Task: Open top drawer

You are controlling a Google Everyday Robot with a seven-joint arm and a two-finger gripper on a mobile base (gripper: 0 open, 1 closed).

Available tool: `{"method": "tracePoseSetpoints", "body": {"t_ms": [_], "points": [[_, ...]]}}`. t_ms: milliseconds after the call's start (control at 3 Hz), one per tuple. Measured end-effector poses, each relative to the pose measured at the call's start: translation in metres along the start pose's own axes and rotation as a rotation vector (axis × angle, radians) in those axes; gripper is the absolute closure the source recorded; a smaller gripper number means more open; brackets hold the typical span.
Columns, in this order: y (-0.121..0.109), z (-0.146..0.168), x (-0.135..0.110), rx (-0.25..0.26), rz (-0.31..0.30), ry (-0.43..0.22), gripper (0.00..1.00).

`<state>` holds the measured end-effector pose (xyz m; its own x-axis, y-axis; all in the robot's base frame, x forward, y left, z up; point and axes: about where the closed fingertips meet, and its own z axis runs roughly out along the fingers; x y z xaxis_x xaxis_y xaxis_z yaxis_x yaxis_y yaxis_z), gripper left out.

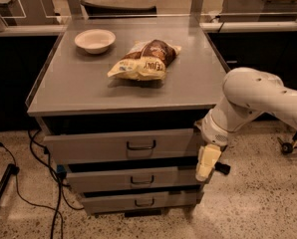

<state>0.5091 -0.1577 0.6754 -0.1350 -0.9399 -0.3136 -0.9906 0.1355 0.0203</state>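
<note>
The top drawer (88, 146) is the widest grey front, just under the cabinet top, with a dark wire loop handle (141, 145) at its centre. A dark gap shows above it. My gripper (207, 163) hangs pointing down at the right end of the drawer fronts, level with the gap between the top and middle drawers. It is well to the right of the handle and holds nothing that I can see. My white arm (248, 96) comes in from the right.
The grey cabinet top (78, 83) bears a white bowl (94, 39) and a yellow-brown chip bag (144, 61). Two narrower drawers (108, 179) sit below. Black cables (49, 183) run over the speckled floor at left. A caster wheel (287, 147) is at right.
</note>
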Motion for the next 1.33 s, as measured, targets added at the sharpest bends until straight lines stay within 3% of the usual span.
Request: {"method": "tracePoseSetpoints", "body": {"t_ms": [1333], "points": [[0.045, -0.033, 0.013, -0.312, 0.023, 0.045, 0.00]]}}
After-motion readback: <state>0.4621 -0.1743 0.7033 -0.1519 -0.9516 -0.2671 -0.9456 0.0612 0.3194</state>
